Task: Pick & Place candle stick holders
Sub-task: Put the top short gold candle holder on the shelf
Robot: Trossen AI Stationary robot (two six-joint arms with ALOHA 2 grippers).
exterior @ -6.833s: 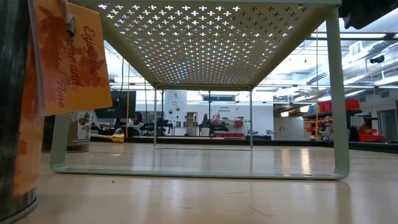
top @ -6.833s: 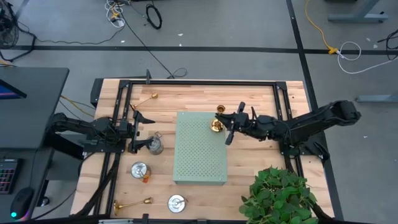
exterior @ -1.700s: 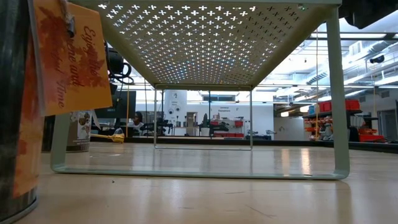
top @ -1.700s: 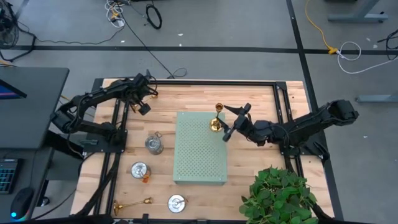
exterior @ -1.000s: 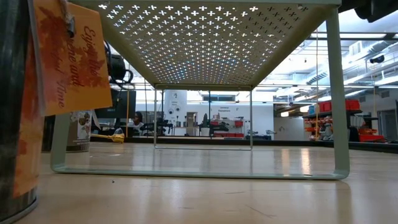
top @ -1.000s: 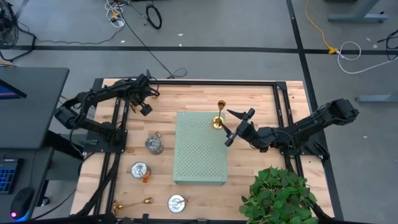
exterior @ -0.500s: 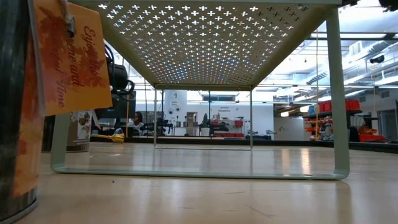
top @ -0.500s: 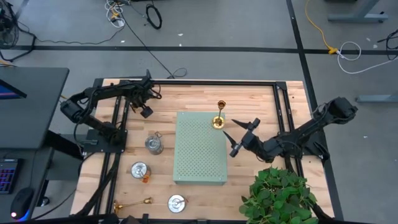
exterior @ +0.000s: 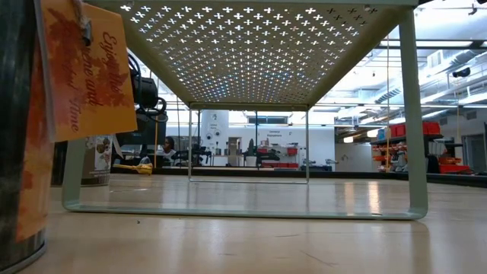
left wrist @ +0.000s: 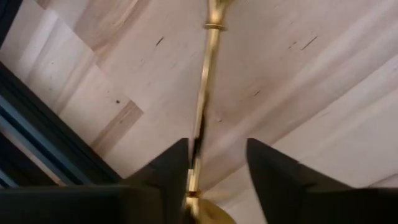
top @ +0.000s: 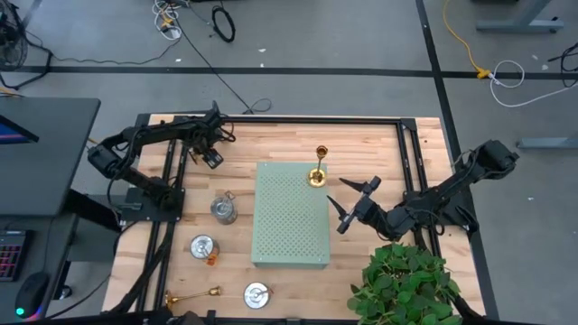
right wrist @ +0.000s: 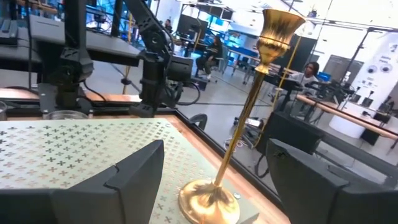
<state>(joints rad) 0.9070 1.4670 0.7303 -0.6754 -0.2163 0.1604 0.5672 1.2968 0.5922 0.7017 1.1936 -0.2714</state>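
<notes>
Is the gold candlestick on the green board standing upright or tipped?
Upright: the gold candlestick stands on its round base on the green board, stem rising to its cup.

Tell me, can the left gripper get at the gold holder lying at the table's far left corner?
Probably yes. The left gripper is already over that gold holder, its fingers either side of the thin stem, with only bare table around it. Whether it grips yet is unclear.

Three candle stick holders (top: 317, 168): one tall gold upright on board, others on table.
</notes>
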